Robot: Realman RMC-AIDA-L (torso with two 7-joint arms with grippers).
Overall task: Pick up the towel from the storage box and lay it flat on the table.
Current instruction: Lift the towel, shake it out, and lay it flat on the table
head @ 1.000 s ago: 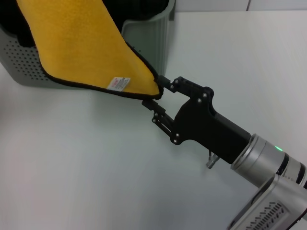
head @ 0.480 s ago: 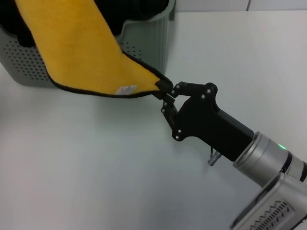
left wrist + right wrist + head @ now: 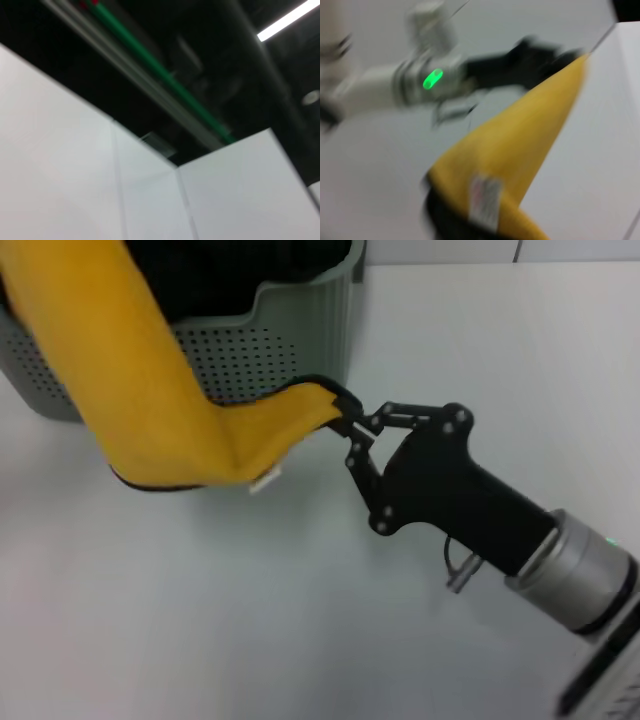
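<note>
The towel (image 3: pixel 150 390), yellow face out, stretches from the head view's upper left down in front of the storage box (image 3: pixel 290 340) and sags just above the table (image 3: pixel 200 620). My right gripper (image 3: pixel 348 425) is shut on its black-edged right corner, beside the box's front wall. In the right wrist view the towel (image 3: pixel 520 150) runs away to its far corner, where my left gripper (image 3: pixel 555 52) holds it up, blurred. The left gripper is out of the head view. A white tag (image 3: pixel 265 480) dangles at the towel's lower fold.
Something dark lies inside the grey-green perforated box. White tabletop spreads in front of the box and to its right, under my right arm. The left wrist view shows only walls and ceiling.
My right gripper closed on the towel's corner and lifted it a little. The towel has bunched into a narrower band, lifted on the left, uncovering the box's perforated front.
</note>
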